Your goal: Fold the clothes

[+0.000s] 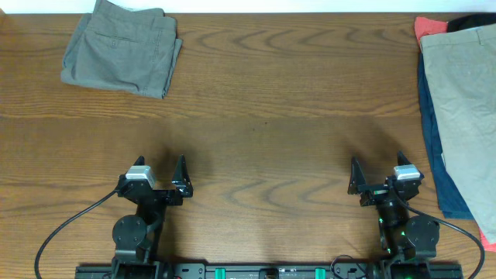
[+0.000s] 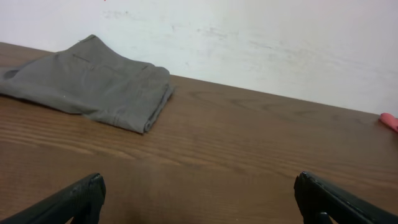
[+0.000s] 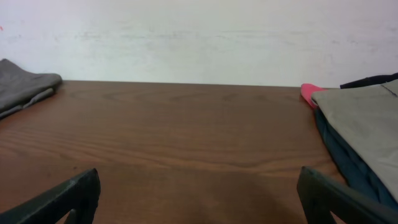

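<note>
**Table** (image 1: 263,93). Brown wood grain, filling the overhead view. Bare across the middle, likely reserved as working surface for folding.

**Pale khaki-green shorts** (image 1: 465,101). Garment of the task. Spread flat at the far right edge, topmost in a pile and running off frame. Well apart from both arms. Laid uppermost, judged so as to be first taken. Not yet folded.

**Grey-olive shorts** (image 1: 120,48). Folded into a compact rectangle at the far left corner. Seemingly set aside out of the way as finished.

**Navy garment** (image 1: 436,147). Underneath the khaki pair, visible only along its left margin. Probably waiting in turn.

**Left gripper** (image 1: 163,164). At the near edge, left of centre, pointing toward the far side. Fingers spread wide, clasping nothing. Judged a parked, ready posture.

**Right gripper** (image 1: 377,161). Mirrored right of centre, nearer the pile. Likewise spread wide and empty. Better placed of the two for reaching the khaki pair.

**Coral-red cloth** (image 1: 428,29). Corners peeking from the pile's far and near ends, otherwise hidden.
</note>
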Tool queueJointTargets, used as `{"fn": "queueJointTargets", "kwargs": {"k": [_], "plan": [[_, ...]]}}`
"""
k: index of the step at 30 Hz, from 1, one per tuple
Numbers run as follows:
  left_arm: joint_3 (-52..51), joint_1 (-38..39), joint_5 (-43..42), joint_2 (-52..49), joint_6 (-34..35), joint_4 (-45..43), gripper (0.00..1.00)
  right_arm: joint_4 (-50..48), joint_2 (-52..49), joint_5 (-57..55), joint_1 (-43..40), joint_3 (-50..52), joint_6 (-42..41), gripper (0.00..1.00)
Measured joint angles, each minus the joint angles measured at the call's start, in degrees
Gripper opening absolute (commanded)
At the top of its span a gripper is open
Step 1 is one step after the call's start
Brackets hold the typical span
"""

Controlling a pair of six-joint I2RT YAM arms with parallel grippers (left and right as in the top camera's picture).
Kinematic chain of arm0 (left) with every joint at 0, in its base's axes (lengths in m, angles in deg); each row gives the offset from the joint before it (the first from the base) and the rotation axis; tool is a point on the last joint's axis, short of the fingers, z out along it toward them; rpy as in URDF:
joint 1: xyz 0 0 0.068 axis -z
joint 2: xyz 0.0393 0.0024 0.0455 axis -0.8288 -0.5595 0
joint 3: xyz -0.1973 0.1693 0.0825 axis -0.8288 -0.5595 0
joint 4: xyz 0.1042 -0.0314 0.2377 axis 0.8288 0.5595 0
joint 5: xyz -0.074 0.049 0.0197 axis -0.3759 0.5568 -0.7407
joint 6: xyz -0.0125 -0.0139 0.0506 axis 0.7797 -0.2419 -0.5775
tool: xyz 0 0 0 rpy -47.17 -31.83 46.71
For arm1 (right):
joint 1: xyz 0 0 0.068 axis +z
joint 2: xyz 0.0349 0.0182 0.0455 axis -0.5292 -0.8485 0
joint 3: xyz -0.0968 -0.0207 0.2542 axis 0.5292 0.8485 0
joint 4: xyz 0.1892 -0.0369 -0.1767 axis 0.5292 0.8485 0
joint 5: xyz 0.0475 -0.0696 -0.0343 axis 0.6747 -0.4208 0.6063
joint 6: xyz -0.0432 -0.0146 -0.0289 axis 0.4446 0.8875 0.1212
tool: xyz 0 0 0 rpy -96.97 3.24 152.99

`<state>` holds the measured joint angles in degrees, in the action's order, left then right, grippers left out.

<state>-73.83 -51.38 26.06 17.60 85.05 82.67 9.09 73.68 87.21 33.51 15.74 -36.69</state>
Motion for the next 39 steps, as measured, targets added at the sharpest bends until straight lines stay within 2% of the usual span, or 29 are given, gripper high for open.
{"fn": "queueJointTargets", "kwargs": {"k": [5, 10, 39], "plan": [[0.04, 0.02, 8.17, 0.0, -0.17, -0.44, 0.98, -0.7, 0.0, 6.27, -0.28, 0.0, 5.57, 0.99], [0.2, 0.02, 11.37, 0.0, -0.2, -0.44, 0.98, -0.81, 0.0, 8.66, -0.28, 0.0, 7.65, 0.99], [0.26, 0.02, 12.83, 0.0, -0.2, -0.39, 0.98, -0.83, 0.0, 9.73, -0.28, 0.0, 8.83, 0.99]]}}
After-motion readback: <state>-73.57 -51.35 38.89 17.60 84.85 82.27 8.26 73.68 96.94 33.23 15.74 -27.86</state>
